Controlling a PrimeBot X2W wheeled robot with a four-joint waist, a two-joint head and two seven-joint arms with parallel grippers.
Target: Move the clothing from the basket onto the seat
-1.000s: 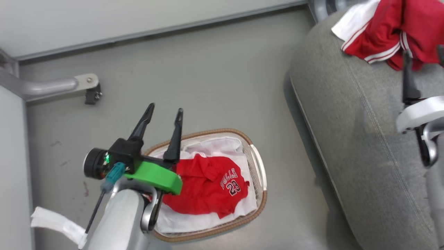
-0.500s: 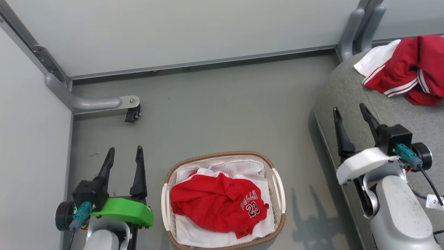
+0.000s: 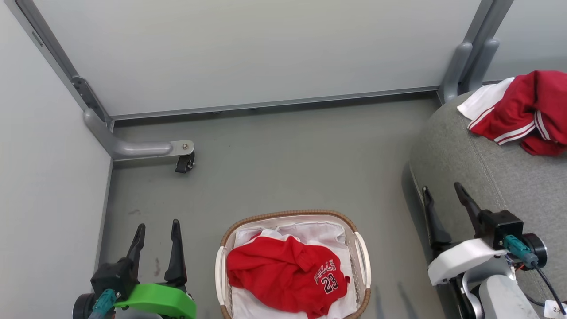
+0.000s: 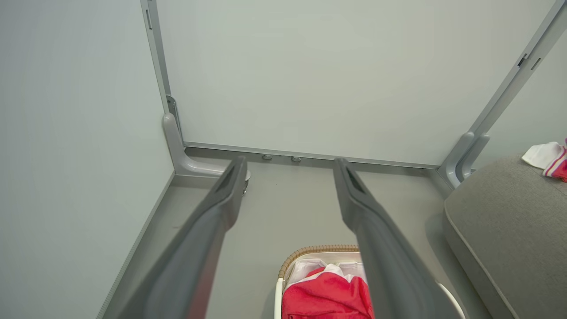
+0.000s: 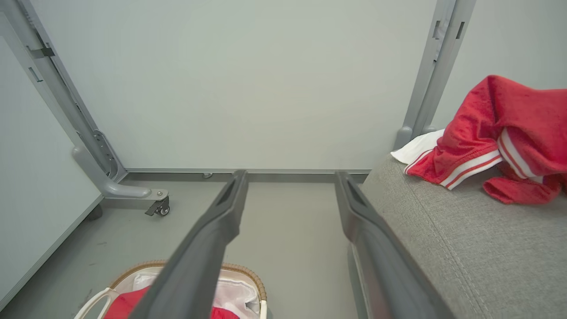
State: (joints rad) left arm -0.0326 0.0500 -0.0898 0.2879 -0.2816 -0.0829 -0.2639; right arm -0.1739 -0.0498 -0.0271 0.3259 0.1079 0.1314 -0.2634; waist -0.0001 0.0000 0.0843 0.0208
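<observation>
Red jersey (image 3: pixel 288 277) lies crumpled in the basket (image 3: pixel 290 214) on the floor (image 3: pixel 274 168) straight ahead of me. It spreads wider left to right than front to back, and its "BULLS 23" print slants up toward the basket's right handle (image 3: pixel 364 257). A striped garment (image 3: pixel 518 110), also red, rests on the seat (image 3: pixel 483 177) at far right, white trim facing left. My left gripper (image 3: pixel 158 224) and right gripper (image 3: pixel 441 187) are both spread wide and empty, fingers pointing at the back wall (image 3: pixel 266 53).
</observation>
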